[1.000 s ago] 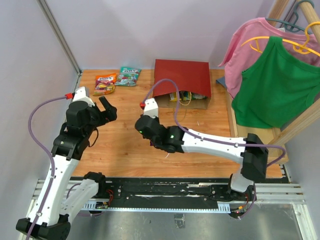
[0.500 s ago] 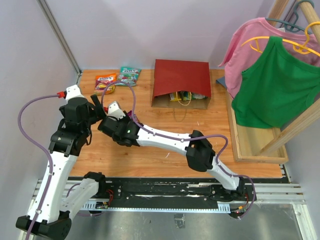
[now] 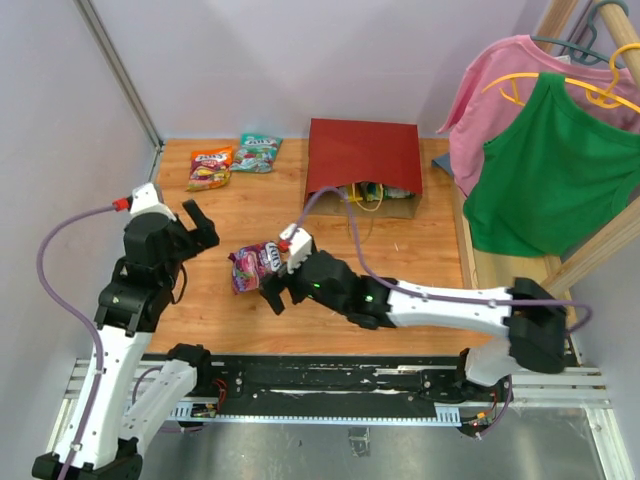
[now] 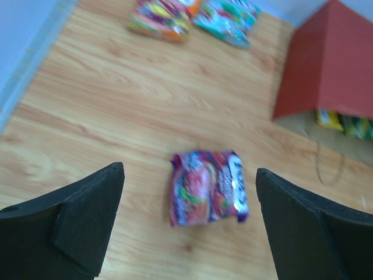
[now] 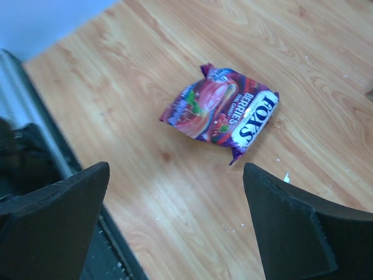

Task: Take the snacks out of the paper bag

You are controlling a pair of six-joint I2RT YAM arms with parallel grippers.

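Lying flat on the bench [image 3: 400, 260], the purple candy packet [image 3: 252, 266] is out of the paper bag [image 3: 365, 160] and well apart from it, on the left half of the bench between your 2 arms. Nothing grips it. Your right fingers [image 3: 283, 275] hang just beside and above it, spread wide with nothing between them; the right wrist view shows the packet [image 5: 221, 111] free on the wood past the 2 tips. Your left fingers [image 3: 200, 226] are also fully spread and hold nothing, pointing toward the packet [image 4: 208, 188] from the left side.

2 more packets lie side by side in the far left corner, the orange packet [image 3: 210, 167] and the teal packet [image 3: 257, 153], both clear of the bag. The bag lies on its side at the back of the bench, dark red face up, mouth toward you. Yellow and green wrappers [image 3: 375, 192] show in its brown mouth, and a thin handle [image 3: 352, 215] trails onto the wood. At the far right hang a pink shirt [image 3: 500, 80] and a green shirt [image 3: 555, 170].
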